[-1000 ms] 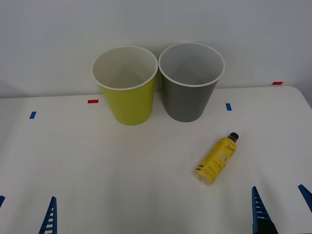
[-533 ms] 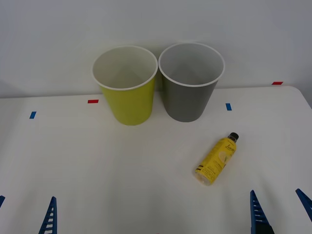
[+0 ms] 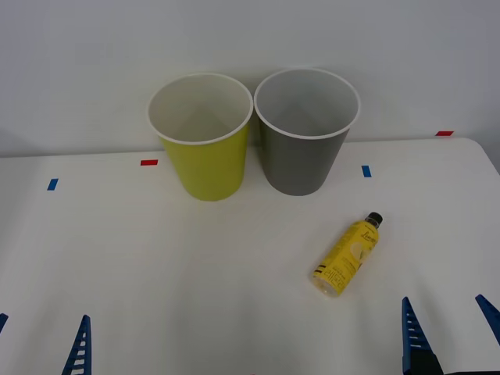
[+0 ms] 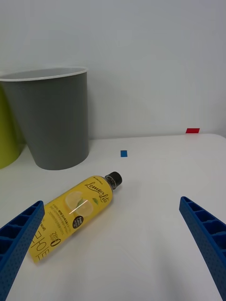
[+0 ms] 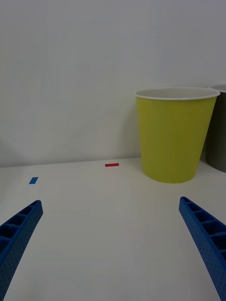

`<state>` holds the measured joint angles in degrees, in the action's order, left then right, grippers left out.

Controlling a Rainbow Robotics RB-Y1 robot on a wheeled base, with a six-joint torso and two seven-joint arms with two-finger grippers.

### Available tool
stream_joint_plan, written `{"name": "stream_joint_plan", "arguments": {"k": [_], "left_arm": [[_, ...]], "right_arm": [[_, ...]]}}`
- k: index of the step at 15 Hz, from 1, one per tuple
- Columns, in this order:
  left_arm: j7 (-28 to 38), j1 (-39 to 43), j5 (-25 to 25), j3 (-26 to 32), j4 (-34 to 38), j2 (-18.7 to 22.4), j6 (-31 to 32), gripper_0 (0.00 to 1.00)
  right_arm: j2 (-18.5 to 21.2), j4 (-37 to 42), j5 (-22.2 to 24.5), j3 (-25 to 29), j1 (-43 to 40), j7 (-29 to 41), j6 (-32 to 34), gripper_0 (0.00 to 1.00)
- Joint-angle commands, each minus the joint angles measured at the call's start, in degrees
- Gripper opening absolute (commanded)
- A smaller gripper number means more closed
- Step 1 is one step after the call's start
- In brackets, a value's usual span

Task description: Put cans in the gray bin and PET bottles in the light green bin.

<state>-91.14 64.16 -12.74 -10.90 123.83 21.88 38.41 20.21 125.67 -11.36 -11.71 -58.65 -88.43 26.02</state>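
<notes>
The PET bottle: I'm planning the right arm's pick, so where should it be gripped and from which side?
Probably the labelled middle of the PET bottle, from above, fingers straddling its width. It lies flat on the table, cap pointing to the back right, so the round body offers two opposite sides. The open right gripper is nearest; the left gripper waits open.

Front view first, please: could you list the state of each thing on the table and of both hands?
PET bottle: lying on its side, capped, ungrasped.
Light green bin: upright, nothing visible inside.
Gray bin: upright, nothing visible inside, beside the green one.
Left hand: open, holding nothing.
Right hand: open, facing the bottle.
</notes>
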Motion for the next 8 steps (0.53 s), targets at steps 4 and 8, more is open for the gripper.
{"name": "stream_joint_plan", "arguments": {"k": [4,8], "left_arm": [[0.00,0.00,0.00,0.00,0.01,0.00,0.00,1.00],[0.00,0.00,0.00,0.00,0.01,0.00,0.00,1.00]], "right_arm": [[-1.76,2.48,-0.33,3.54,1.43,-0.42,-9.58,1.00],[-4.83,11.36,-1.74,7.49,4.33,2.04,-29.62,1.00]]}}
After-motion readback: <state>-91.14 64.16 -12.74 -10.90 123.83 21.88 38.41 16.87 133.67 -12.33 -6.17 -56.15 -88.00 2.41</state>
